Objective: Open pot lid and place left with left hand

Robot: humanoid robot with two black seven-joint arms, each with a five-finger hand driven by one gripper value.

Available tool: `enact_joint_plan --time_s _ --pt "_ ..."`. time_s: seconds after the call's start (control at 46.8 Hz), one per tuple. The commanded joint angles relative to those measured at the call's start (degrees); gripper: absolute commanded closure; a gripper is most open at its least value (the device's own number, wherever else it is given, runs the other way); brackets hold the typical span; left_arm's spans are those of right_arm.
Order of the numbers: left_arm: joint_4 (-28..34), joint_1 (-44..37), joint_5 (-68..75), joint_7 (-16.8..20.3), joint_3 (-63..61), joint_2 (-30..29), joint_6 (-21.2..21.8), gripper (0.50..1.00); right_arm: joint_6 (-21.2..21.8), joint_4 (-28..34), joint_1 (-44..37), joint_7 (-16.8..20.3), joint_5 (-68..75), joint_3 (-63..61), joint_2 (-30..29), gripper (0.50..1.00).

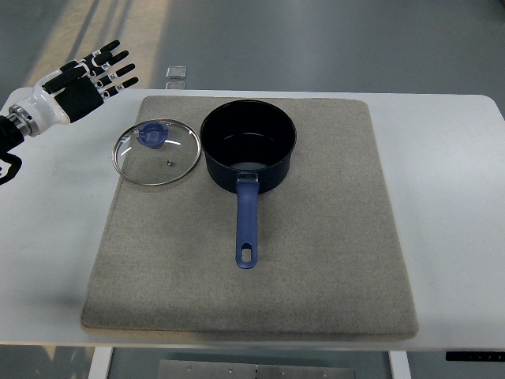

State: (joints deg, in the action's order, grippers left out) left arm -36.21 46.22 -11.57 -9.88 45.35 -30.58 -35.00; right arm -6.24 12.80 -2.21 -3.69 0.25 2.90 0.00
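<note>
Glass lid (157,152) on mat (331,237) beside uncovered pot (248,146); left hand (87,79) fingers spread, empty.

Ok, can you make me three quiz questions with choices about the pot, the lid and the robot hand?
1. Where is the lid?
A. on the pot
B. left of the pot, on the mat
C. on the floor

2. What colour is the pot handle?
A. blue
B. red
C. green

3. What is the left hand doing?
A. gripping the lid
B. gripping the handle
C. open, holding nothing

Answers: B, the lid lies flat on the mat beside the pot; A, the long handle is blue; C, its fingers are spread, away from the lid.
</note>
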Motion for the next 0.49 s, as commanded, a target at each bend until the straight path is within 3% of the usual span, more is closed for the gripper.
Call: enact_joint_plan --time_s 0.0,0.47 --pt "0.0 0.0 0.1 -0.1 0.0 -0.1 0.0 0.508 0.0 -0.1 -0.2 0.0 0.1 -0.4 0.0 0.585" --pt "0.1 0.0 0.1 -0.1 0.1 -0.3 0.0 0.508 0.0 1.2 -0.1 0.2 0.2 -0.3 0.0 0.583"
